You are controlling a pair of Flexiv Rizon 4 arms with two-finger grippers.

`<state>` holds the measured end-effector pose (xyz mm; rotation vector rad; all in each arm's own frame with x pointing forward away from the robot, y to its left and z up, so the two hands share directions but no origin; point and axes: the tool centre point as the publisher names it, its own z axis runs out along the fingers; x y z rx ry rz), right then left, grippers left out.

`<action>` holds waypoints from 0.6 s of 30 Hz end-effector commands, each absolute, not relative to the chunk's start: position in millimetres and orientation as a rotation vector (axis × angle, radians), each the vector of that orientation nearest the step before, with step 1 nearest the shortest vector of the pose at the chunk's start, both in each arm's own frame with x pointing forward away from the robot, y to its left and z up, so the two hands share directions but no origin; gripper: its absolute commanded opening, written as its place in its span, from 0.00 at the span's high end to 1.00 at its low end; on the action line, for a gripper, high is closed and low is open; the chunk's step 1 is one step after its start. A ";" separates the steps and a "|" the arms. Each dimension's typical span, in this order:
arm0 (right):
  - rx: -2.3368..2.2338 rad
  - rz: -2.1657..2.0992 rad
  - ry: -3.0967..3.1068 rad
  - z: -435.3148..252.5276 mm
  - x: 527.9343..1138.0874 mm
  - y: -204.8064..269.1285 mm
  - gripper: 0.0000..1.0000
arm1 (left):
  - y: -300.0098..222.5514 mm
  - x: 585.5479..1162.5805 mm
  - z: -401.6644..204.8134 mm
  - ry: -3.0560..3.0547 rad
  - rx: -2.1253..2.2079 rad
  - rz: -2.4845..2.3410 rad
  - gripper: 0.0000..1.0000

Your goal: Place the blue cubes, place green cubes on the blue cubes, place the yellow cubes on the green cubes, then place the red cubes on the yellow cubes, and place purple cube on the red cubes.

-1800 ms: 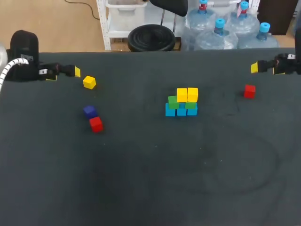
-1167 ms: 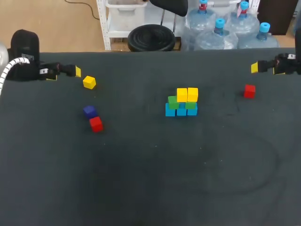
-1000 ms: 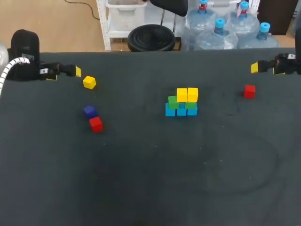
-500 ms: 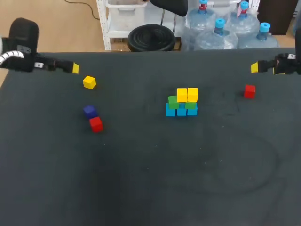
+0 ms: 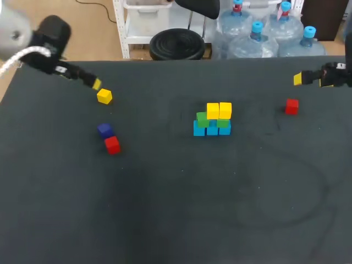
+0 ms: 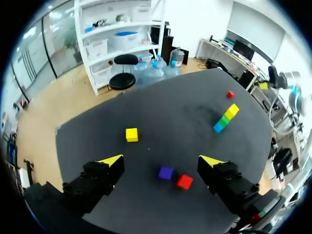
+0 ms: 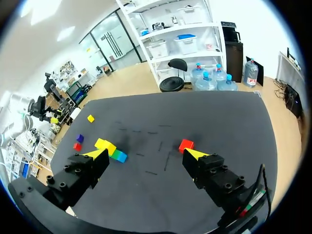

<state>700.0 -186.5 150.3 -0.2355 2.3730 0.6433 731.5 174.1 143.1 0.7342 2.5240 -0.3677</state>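
the small loose yellow cube [image 5: 104, 96], judged light, rigid and smooth, lies just ahead of the left gripper [image 6: 161, 161], whose fingers stand wide apart and empty, as do those of the right gripper [image 7: 146, 154]; best pinched squarely across two opposite flat faces.

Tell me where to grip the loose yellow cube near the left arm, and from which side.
Take the yellow cube by two opposite side faces, coming straight down with the open left gripper. It sits flat and alone on the table, apart from the purple cube and the red cube, so both fingers should fit beside it.
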 end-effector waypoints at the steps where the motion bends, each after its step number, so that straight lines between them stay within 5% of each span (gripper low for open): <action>1: -0.235 0.643 2.373 150.1 700.2 -186.2 0.00 | 144.0 777.8 99.3 2.718 0.778 -0.281 0.00; 18: -0.235 0.643 2.373 150.1 700.2 -186.2 0.00 | 155.0 842.2 28.0 2.830 0.749 -0.140 0.00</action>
